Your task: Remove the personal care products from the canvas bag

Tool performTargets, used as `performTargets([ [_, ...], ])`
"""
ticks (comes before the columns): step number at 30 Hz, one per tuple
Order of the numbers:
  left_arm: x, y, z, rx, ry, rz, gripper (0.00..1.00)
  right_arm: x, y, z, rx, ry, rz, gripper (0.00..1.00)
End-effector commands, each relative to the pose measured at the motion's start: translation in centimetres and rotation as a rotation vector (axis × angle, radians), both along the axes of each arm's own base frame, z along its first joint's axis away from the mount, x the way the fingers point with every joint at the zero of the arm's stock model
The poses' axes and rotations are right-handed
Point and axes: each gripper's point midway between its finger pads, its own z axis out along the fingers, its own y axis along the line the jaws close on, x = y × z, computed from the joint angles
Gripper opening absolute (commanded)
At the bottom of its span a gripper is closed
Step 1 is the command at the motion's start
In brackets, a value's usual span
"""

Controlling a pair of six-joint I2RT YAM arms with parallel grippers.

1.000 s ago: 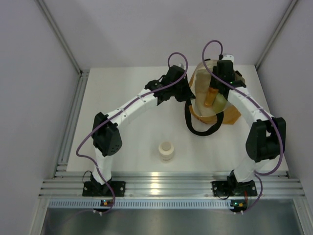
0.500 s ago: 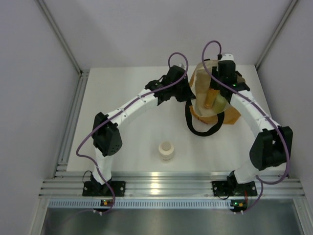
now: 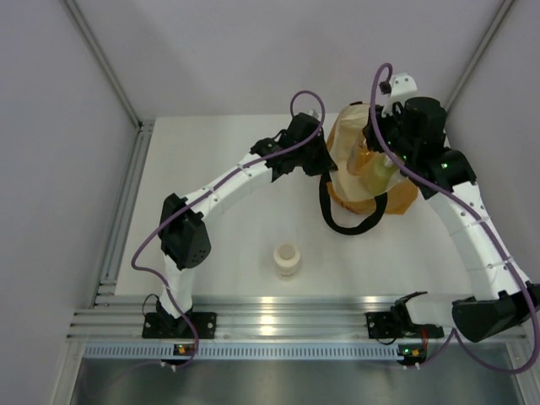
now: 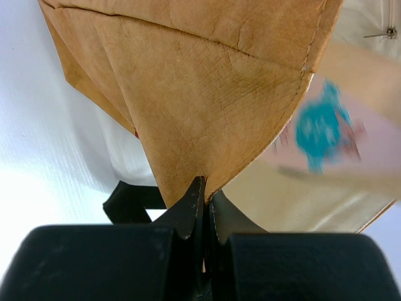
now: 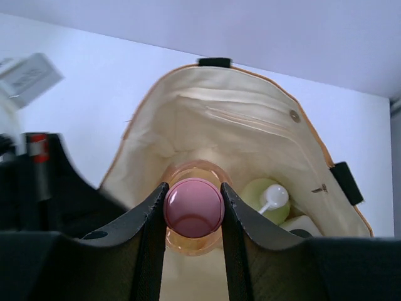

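The canvas bag [image 3: 359, 173] stands open at the back right of the table, cream lining showing [image 5: 232, 135]. My right gripper [image 5: 194, 207] is shut on the pink cap of the orange bottle [image 5: 194, 208], held above the bag's mouth; in the top view the bottle [image 3: 364, 156] shows partly under the wrist. The pale yellow-green bottle with white cap [image 5: 266, 199] sits inside the bag, with a whitish bottle [image 5: 299, 224] beside it. My left gripper [image 4: 205, 200] is shut on the bag's tan rim [image 4: 207, 125]. The cream round jar [image 3: 287, 259] stands on the table.
The bag's black loop handle [image 3: 346, 218] lies on the table in front of the bag. White enclosure walls stand close behind and to both sides. An aluminium rail [image 3: 287, 321] runs along the near edge.
My right arm has risen and swung back toward the far right, lifting the orange bottle up from the bag. The left arm has held still on the rim.
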Motion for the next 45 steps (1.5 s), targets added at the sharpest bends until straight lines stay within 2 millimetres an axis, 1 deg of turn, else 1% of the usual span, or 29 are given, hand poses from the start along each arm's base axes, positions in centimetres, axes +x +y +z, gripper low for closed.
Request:
performTargets([
  [1,-0.9,-0.3,3.0,-0.047,-0.039,-0.027,0.00,-4.9,2.0,10.7,0.049,-0.249,0.170,0.00],
  [2,-0.8,-0.3,2.9,-0.045,-0.040,-0.026,0.00,-5.5,2.0,11.0,0.042,-0.250,0.180,0.00],
  [4,-0.8,-0.3,2.8,-0.042,-0.043,-0.026,0.00,-7.5,2.7,12.2,0.055,-0.256,0.244,0.00],
  [6,-0.8,-0.1,2.7,-0.036,-0.043,-0.022,0.00,-9.1,3.2,13.2,0.066,-0.268,0.297,0.00],
  [10,-0.8,-0.1,2.6,-0.033,-0.043,-0.022,0.00,-12.6,4.0,14.2,0.087,-0.278,0.411,0.00],
  [13,-0.7,-0.1,2.6,-0.031,-0.045,-0.020,0.00,-14.6,4.6,14.4,0.096,-0.280,0.484,0.00],
  [17,-0.6,-0.2,2.7,-0.035,-0.048,-0.019,0.00,-16.3,5.2,13.2,0.112,-0.247,0.555,0.00],
  [18,-0.6,-0.2,2.8,-0.037,-0.049,-0.019,0.00,-16.6,5.7,12.4,0.119,-0.225,0.586,0.00],
  [20,-0.5,-0.3,3.0,-0.040,-0.054,-0.017,0.00,-17.4,6.0,11.9,0.134,-0.213,0.619,0.00],
  [21,-0.5,-0.2,3.1,-0.040,-0.054,-0.017,0.00,-17.6,6.5,11.3,0.140,-0.194,0.646,0.00],
  [22,-0.4,-0.3,3.2,-0.041,-0.059,-0.016,0.00,-18.0,6.9,11.0,0.144,-0.189,0.667,0.00],
  [24,-0.4,-0.3,3.1,-0.039,-0.057,-0.013,0.00,-18.3,7.5,10.2,0.145,-0.166,0.692,0.00],
  [29,-0.2,-0.5,3.3,-0.045,-0.059,-0.013,0.00,-19.4,9.8,9.0,0.155,-0.154,0.761,0.00],
  [30,-0.2,-0.5,3.4,-0.049,-0.061,-0.014,0.00,-19.1,10.1,7.9,0.148,-0.137,0.756,0.00],
  [31,-0.2,-0.5,3.4,-0.048,-0.061,-0.013,0.00,-19.6,10.8,8.1,0.157,-0.166,0.783,0.00],
  [32,-0.2,-0.5,3.2,-0.046,-0.059,-0.013,0.00,-19.5,11.2,7.7,0.148,-0.173,0.792,0.00],
  [33,-0.2,-0.5,3.4,-0.048,-0.061,-0.013,0.00,-19.2,11.7,5.9,0.134,-0.150,0.791,0.00],
  [34,-0.2,-0.6,3.5,-0.050,-0.063,-0.014,0.00,-19.6,12.3,6.3,0.139,-0.197,0.820,0.00],
  [35,-0.2,-0.6,3.5,-0.050,-0.063,-0.014,0.00,-19.6,12.8,5.9,0.136,-0.208,0.829,0.00],
  [36,-0.2,-0.6,3.5,-0.050,-0.063,-0.014,0.00,-19.0,13.1,4.2,0.118,-0.194,0.810,0.00],
  [37,-0.2,-0.5,3.5,-0.050,-0.063,-0.013,0.00,-19.5,13.7,3.9,0.116,-0.206,0.825,0.00],
  [38,-0.2,-0.5,3.7,-0.052,-0.065,-0.013,0.00,-19.2,14.1,3.9,0.103,-0.233,0.824,0.00],
  [39,-0.2,-0.5,3.8,-0.053,-0.066,-0.013,0.00,-18.6,14.2,2.4,0.073,-0.221,0.793,0.00],
  [40,-0.2,-0.4,3.9,-0.054,-0.068,-0.011,0.00,-18.8,14.7,1.9,0.063,-0.224,0.803,0.00],
  [41,-0.3,-0.5,3.9,-0.054,-0.068,-0.013,0.00,-18.5,15.0,2.1,0.065,-0.253,0.794,0.00],
  [42,-0.2,-0.4,4.0,-0.056,-0.070,-0.011,0.00,-18.3,15.2,0.9,0.057,-0.247,0.789,0.00],
  [43,-0.2,-0.4,4.0,-0.055,-0.071,-0.010,0.00,-18.4,15.5,0.5,0.065,-0.253,0.795,0.00],
  [44,-0.2,-0.4,3.9,-0.054,-0.070,-0.012,0.00,-18.2,15.8,-0.8,0.064,-0.241,0.794,0.00],
  [45,-0.2,-0.4,4.0,-0.055,-0.071,-0.012,0.00,-17.9,16.0,0.0,0.094,-0.288,0.785,0.00],
])
